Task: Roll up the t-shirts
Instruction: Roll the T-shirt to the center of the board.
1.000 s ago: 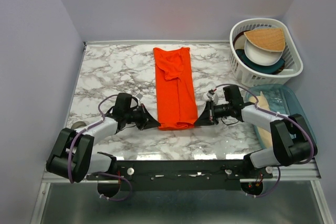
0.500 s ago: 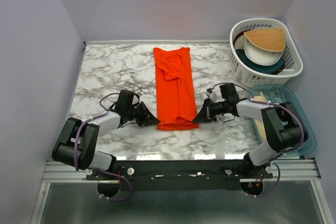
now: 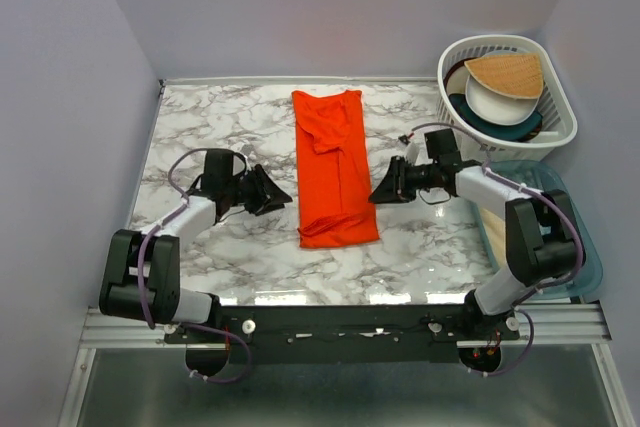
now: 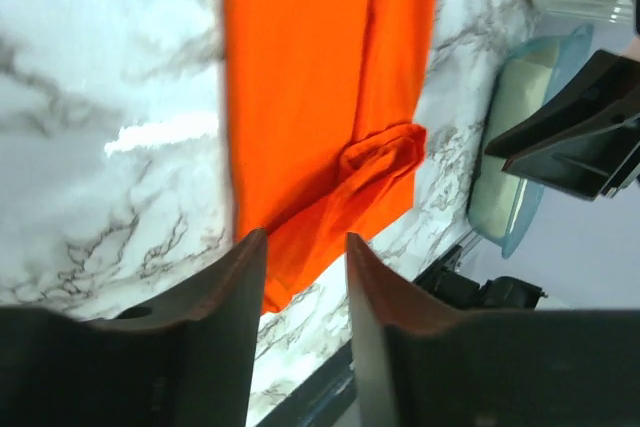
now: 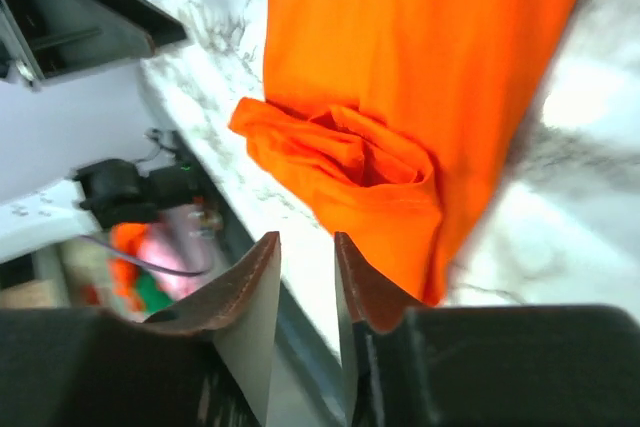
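T-shirt [image 3: 335, 162], orange-red and folded into a long strip, lies flat in the middle of the marble table [image 3: 210, 132]. It runs from 12 to 6 o'clock, with its 6 o'clock end bunched into a small loose roll. The left gripper [image 3: 284, 192] sits just beside the strip at 9 o'clock, fingers parted and holding nothing. The right gripper [image 3: 377, 195] sits just beside it at 3 o'clock, fingers slightly parted, also empty. A white basket [image 3: 500, 150] of dishes stands at 2 o'clock.
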### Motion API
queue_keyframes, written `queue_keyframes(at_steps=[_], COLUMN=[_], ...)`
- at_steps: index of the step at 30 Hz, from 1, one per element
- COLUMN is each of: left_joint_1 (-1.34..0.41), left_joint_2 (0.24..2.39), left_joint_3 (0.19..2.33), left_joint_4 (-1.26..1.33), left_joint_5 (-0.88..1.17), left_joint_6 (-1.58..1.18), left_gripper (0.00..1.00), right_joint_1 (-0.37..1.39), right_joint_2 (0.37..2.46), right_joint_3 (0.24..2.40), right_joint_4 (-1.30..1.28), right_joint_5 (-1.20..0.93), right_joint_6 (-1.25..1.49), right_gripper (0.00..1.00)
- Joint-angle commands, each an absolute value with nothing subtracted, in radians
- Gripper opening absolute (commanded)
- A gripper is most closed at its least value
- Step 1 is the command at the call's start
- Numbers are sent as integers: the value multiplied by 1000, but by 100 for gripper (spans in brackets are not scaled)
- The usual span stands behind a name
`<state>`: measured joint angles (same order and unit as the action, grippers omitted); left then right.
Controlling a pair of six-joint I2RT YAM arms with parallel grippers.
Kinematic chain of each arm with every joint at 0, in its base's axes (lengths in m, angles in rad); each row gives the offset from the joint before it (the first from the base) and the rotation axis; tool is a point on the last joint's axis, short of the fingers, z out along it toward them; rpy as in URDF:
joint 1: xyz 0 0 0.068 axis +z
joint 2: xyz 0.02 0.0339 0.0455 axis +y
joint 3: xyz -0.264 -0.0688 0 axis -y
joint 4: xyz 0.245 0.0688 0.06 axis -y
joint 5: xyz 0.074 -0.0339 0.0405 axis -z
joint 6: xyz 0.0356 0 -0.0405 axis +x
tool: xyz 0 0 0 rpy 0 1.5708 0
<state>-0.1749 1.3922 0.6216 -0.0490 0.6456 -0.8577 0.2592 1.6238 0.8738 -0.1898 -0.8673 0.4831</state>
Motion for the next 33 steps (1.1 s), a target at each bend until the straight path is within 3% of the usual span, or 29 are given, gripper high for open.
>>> queue_keyframes(at_steps=[1,2,5,11,21,33], left_joint_1=[-144,-147,-182,-271,-316,-307], left_joint_2=[1335,1327,1322,1371,1526,1805], left_joint_3=[756,762,787,782,810,1055], left_joint_4=[-220,-245,-368,-393,-426,-451], left_joint_5=[765,796,810,873,885,776], left_joint_6=[-530,-493,-332,-239,-229,-201], left_gripper=[37,29,18,0,0,0], right_joint_1=[236,238,248,350,437,439], right_joint_2=[1528,1519,1517,1523,1660,1759], right_joint_3=[1052,1072,1124,1108,1095,1173], right_joint_4=[-447,-480,-626,-749,-683,-643], right_joint_5=[-801,-819,-874,-845,-885,-902], right_joint_6=[74,-86,-356,-648,-670,-611], right_gripper=[39,40,42,43,27,24])
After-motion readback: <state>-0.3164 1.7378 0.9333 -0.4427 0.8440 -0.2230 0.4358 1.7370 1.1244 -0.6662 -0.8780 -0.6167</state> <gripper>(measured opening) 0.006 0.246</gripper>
